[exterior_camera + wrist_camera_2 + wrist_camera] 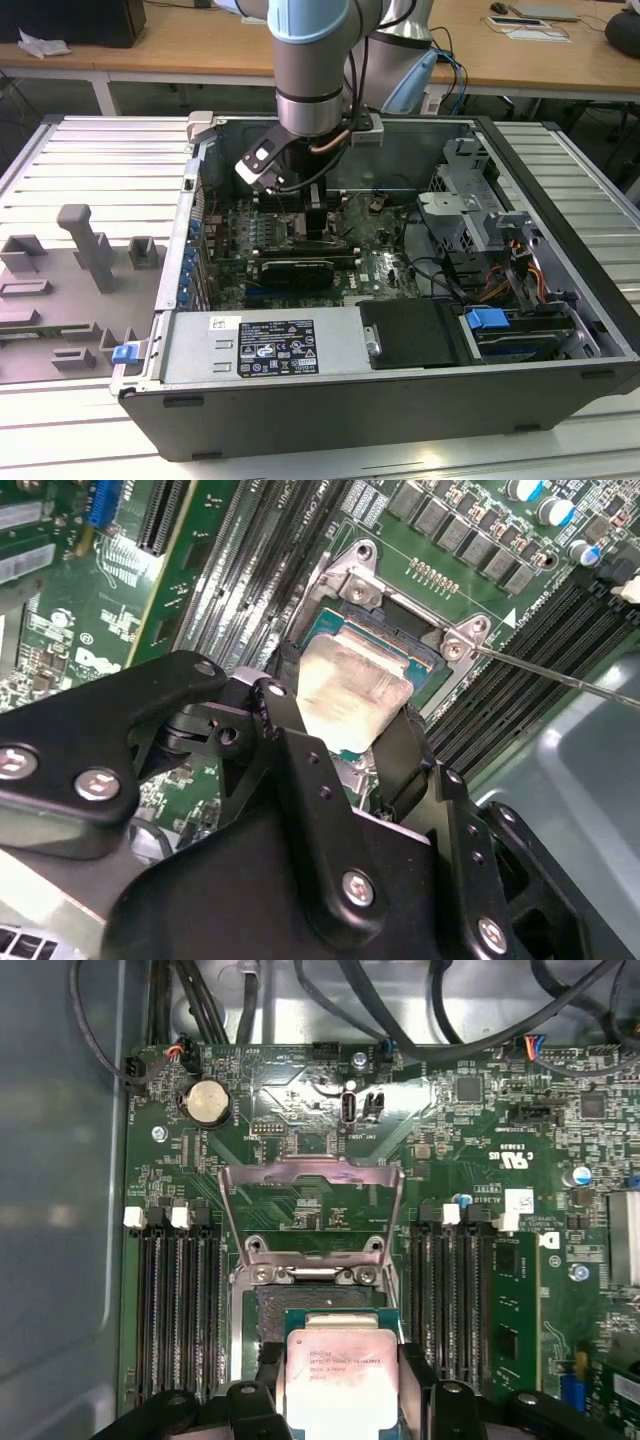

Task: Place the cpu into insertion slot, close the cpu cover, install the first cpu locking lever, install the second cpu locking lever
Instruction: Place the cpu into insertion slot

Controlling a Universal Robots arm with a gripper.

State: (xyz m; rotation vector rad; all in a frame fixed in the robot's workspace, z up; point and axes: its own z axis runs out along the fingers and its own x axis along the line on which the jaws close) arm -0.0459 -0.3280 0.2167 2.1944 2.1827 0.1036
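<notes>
Chip (342, 1380) silvery-beige top, green edge. Board (300, 1140) green, fine pale traces. Cover frame (312, 1172) silver. Gripper (345, 725) black. Memory slots (160, 1310) black, white clips. Case (400, 410) dark grey.

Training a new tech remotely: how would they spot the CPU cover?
Inside the open grey computer case, find the green motherboard. Between its banks of long black memory slots sits the thin silver metal frame cover, swung open; it alone has a large square window.
</notes>
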